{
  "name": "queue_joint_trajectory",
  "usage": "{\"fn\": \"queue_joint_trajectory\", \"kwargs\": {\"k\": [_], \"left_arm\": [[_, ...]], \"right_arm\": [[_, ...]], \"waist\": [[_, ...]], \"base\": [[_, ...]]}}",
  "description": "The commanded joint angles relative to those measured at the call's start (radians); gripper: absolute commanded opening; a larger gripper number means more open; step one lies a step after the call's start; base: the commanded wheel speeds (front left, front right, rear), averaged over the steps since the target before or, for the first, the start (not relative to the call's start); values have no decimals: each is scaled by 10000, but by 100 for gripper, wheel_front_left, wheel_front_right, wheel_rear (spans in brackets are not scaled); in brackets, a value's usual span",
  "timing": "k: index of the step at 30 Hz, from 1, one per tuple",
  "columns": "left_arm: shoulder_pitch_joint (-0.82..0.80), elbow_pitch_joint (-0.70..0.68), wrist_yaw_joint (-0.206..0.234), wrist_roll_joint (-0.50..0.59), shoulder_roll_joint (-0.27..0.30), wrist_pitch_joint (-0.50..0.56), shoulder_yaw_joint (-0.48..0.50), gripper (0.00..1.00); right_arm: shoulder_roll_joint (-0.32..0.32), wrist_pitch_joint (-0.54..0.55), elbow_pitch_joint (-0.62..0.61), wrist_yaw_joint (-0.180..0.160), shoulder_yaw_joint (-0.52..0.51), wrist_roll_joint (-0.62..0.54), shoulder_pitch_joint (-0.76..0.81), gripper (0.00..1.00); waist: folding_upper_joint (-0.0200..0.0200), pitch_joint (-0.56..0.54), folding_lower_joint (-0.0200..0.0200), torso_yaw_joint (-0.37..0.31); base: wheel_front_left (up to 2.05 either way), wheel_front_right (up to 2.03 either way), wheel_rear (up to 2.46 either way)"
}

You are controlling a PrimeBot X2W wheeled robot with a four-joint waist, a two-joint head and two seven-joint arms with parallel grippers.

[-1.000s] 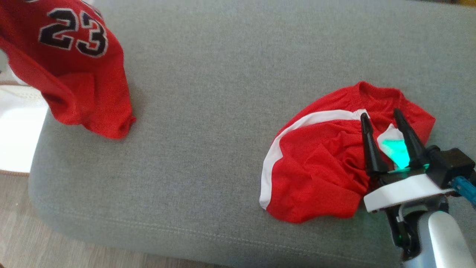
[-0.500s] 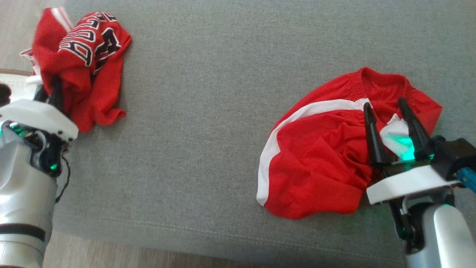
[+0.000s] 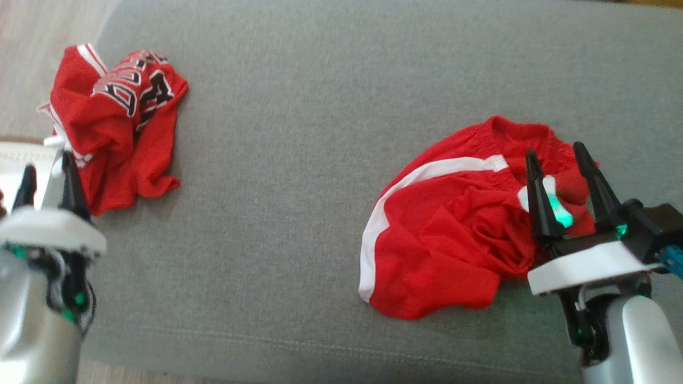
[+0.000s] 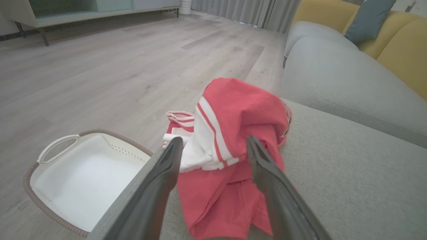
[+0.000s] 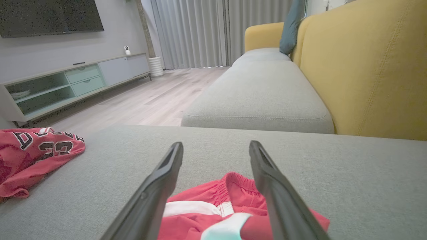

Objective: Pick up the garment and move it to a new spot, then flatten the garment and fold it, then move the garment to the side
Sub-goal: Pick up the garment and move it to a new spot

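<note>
Hovering left end effector (image 3: pixel 47 165) spread beside jersey (image 3: pixel 122 128), right end effector (image 3: pixel 555 151) over shorts (image 3: pixel 437 240)

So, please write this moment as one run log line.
left tool: open, by crumpled red mesh jersey | right tool: open, above red shorts with white stripe | both: on grey fabric sofa cushion, unfolded

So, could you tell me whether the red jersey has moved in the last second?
Yes. The jersey has come down from hanging above the left end of the grey cushion to lying crumpled on it.
</note>
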Motion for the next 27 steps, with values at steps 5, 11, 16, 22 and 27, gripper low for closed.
{"fn": "queue_joint_trajectory", "kwargs": {"k": [5, 11, 16, 22, 27], "left_arm": [[1950, -3527, 923, 1021, -65, -122, 908, 100], [3353, -6333, 1468, 1975, -447, -120, 379, 100], [3739, -7602, 1572, 2462, -521, 221, -315, 100], [3910, -8028, 1572, 2825, -570, 552, -951, 100], [4121, -7939, 1627, 2859, -587, 640, -1105, 100]], "right_arm": [[-45, -174, -296, -7, -2, 139, 232, 100], [-45, -240, -153, -7, -164, 213, 382, 100], [-45, -283, -13, -7, -212, 208, 472, 100], [-45, -348, 234, -7, -130, 238, 634, 100], [-45, -371, 339, -7, -91, 280, 852, 100]], "waist": [[0, -589, 0, -228], [0, -881, 0, -529], [0, -998, 0, -938], [0, -1220, 0, -1558], [0, -1443, 0, -1886]], "base": [[0, 0, 0], [0, 0, 0], [0, 0, 0], [0, 0, 0], [0, 0, 0]]}}
